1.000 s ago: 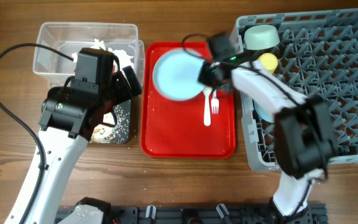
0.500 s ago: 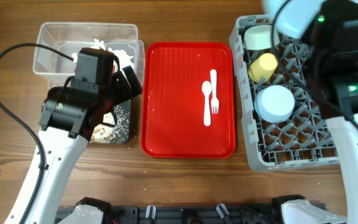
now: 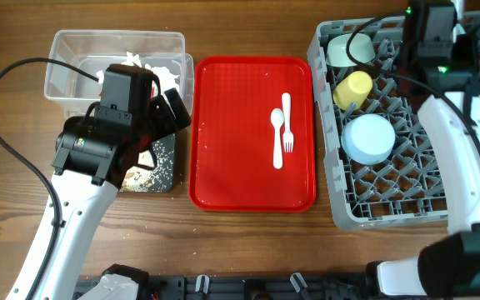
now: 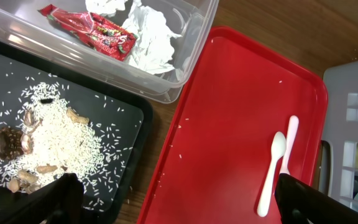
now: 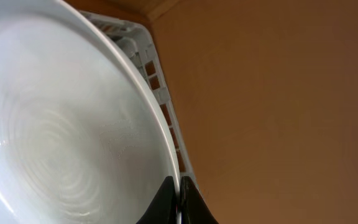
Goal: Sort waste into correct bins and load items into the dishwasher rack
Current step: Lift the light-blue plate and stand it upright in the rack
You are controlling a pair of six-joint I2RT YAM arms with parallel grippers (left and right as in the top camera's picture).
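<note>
My right gripper (image 5: pixel 180 199) is shut on the rim of the light blue plate (image 5: pixel 67 137), held on edge over the far side of the grey dishwasher rack (image 3: pixel 390 200); only a thin strip of the plate shows in the overhead view. The rack holds a pale green bowl (image 3: pixel 350 50), a yellow cup (image 3: pixel 352 87) and a light blue bowl (image 3: pixel 368 138). The white fork (image 3: pixel 288 125) and spoon (image 3: pixel 277 142) lie on the red tray (image 3: pixel 232 167). My left gripper (image 4: pixel 179 202) is open and empty above the black tray (image 4: pixel 129 106), which holds food scraps (image 4: pixel 48 140). The clear tub (image 4: pixel 191 56) holds the red wrapper (image 4: pixel 95 34) and tissue wads (image 4: pixel 151 34).
The left arm's black cable (image 3: pixel 15 125) loops over the table's left side. Loose rice grains lie scattered on the red tray's left part (image 4: pixel 229 124). Bare wooden table (image 3: pixel 248 250) shows in front of the trays.
My right gripper lifted the plate off the red tray and carried it right and back over the rack. The left arm has not moved.
</note>
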